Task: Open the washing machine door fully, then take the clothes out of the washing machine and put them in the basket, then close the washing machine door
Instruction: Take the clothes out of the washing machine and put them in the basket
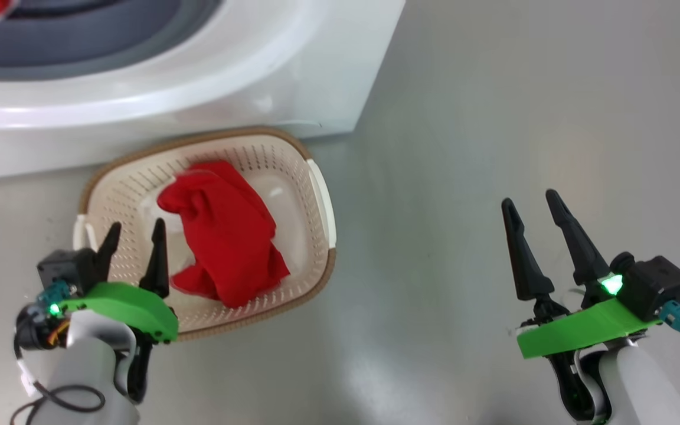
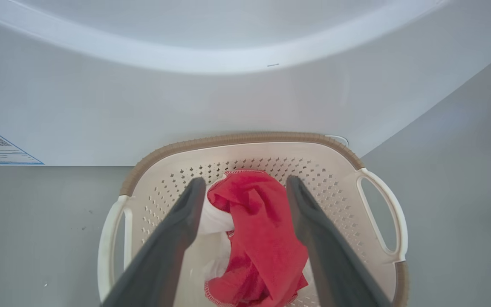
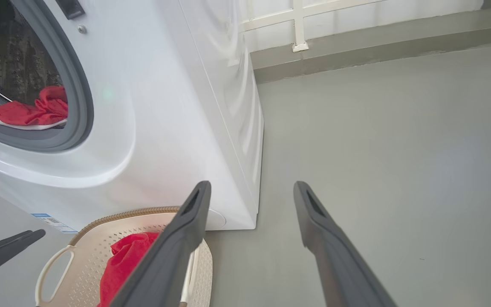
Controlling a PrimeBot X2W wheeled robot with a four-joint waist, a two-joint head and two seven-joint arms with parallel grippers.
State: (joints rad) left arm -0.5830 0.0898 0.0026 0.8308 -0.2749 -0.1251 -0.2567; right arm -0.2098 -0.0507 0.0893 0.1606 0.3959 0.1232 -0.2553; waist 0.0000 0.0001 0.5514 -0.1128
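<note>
Task partly done. One red garment (image 1: pixel 225 233) lies in the basket (image 1: pixel 323 200), at 3 o'clock of my left hand (image 1: pixel 138 225), which is released. My right hand (image 1: pixel 529 199) is released and empty. A second garment (image 3: pixel 30 113) lies inside the washing machine (image 3: pixel 164 106). Closing the door is outstanding.

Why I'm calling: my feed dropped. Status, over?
Left gripper open, empty, over basket. Right gripper open, empty, over floor. One garment in basket, second garment in washer. No obstruction seen.

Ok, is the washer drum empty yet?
Not empty: a red garment with white trim lies in the drum, just inside the grey gasket. A crumpled red garment already sits in the basket.
</note>
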